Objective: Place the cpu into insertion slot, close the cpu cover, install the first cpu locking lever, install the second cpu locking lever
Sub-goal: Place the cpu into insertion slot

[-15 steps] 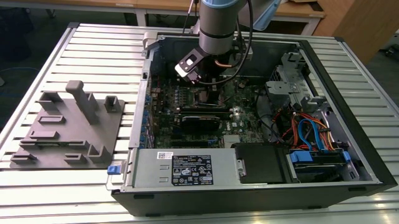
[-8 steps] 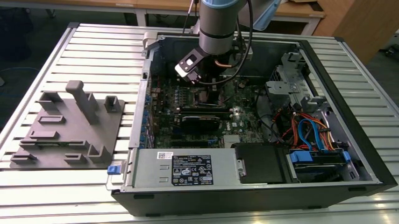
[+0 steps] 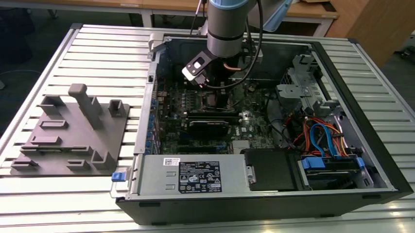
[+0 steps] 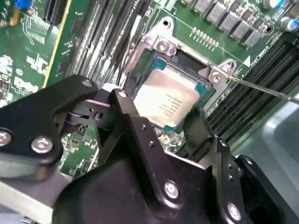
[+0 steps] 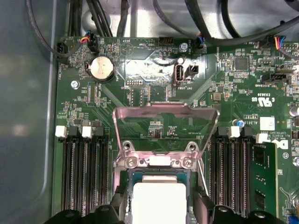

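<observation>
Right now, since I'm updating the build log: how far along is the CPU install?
Done, it seems: the cpu lies in the insertion slot. In hand: the hand sits right over it. Left: the cpu cover stands open, and a locking lever sticks out unlatched.

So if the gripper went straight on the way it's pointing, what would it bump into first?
Most likely the cpu, lying in the insertion slot right under the gripper. How much gap is left is hard to tell. The cpu cover stands open, out of the way.
</observation>
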`<state>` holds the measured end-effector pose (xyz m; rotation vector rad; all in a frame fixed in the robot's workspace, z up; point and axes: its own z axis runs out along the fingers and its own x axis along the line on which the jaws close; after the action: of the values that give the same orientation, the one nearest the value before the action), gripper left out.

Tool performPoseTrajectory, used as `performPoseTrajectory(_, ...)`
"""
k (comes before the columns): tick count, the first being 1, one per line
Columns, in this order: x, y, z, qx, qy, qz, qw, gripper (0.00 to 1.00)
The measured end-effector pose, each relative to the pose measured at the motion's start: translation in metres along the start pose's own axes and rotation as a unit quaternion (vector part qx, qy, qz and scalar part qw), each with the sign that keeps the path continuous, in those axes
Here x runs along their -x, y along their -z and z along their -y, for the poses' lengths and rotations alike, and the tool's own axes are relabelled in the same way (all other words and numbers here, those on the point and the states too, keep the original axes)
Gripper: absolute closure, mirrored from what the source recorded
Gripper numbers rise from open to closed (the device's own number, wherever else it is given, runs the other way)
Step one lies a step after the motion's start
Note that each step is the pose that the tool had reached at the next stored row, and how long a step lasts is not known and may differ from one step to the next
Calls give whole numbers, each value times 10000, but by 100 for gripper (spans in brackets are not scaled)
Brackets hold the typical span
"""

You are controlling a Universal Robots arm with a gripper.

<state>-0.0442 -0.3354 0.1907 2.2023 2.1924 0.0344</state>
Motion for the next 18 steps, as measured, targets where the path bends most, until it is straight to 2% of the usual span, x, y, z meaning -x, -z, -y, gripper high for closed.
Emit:
performPoseTrajectory(10,0,4,0,0,0,1,10000,33)
performPoseTrajectory(18,1,75,-3,-4,0,1,10000,33)
